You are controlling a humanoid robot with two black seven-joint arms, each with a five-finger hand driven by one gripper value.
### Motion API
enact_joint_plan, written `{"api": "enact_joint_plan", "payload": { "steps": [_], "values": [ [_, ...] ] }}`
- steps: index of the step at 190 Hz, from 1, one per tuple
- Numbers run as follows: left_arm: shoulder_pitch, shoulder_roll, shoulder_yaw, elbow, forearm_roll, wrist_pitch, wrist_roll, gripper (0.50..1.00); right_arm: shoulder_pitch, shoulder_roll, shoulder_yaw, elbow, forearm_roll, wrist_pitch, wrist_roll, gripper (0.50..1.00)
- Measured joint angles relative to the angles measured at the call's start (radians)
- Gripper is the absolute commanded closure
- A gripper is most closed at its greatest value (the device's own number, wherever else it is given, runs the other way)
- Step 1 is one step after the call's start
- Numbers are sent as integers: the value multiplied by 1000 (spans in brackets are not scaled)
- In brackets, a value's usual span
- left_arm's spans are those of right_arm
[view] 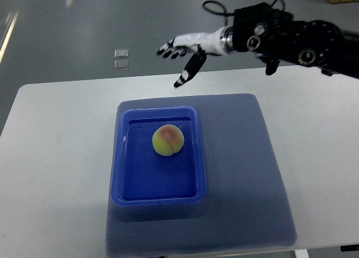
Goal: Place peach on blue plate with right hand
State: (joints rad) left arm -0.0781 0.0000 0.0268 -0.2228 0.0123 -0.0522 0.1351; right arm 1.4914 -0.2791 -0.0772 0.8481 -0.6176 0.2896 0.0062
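One peach [168, 140] already lies in the blue plate [129, 157], toward its far half.
Fingers spread and holding nothing, the right hand [182, 53] hangs above the table's [56, 146] far edge, well clear of the plate; judged from this, the good move is to draw away high, leaving the fruit undisturbed on the plate.

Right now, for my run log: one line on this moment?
peach: on blue plate | right hand: open, raised beyond plate, empty | left: out of view
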Motion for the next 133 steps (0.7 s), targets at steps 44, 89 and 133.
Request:
{"api": "enact_joint_plan", "payload": {
  "steps": [44,89,133],
  "values": [
    [0,0,1,-24,0,-1,0,500,-379,-150,583,-3,79,-77,23,576],
    [0,0,1,-30,0,-2,1,500,-712,12,1112,-28,268,-142,201,574],
    [0,0,1,-30,0,-2,1,500,-812,133,1250,-79,399,-127,300,570]
  ]
}}
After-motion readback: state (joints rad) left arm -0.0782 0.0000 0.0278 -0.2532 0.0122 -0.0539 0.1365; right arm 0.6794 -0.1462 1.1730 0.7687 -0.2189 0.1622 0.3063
